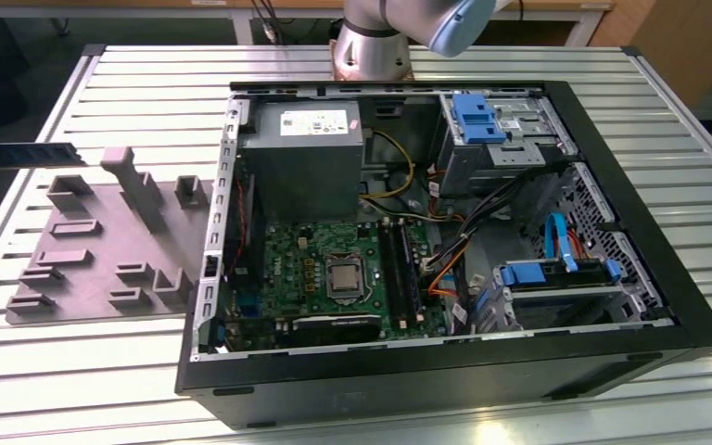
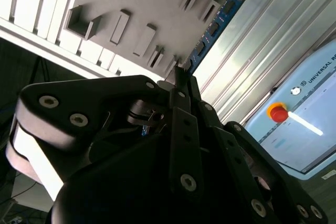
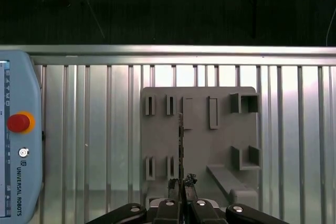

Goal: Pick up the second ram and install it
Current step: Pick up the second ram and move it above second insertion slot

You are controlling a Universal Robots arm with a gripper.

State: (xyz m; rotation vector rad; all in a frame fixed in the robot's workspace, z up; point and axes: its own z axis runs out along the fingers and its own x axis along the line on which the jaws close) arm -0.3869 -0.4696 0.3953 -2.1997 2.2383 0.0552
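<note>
Above tray (image 1: 90, 252), second ram (image 1: 32, 155) horizontal, in pincer (image 3: 181, 183)

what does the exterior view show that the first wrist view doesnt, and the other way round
Exterior view: the open computer case with its motherboard and power supply, plus the arm's base.
First wrist view: a teach pendant with a red button, and a close look at the gripper shut on the second ram, seen edge-on.
Both: that ram held over the grey tray, and the slatted table.
</note>
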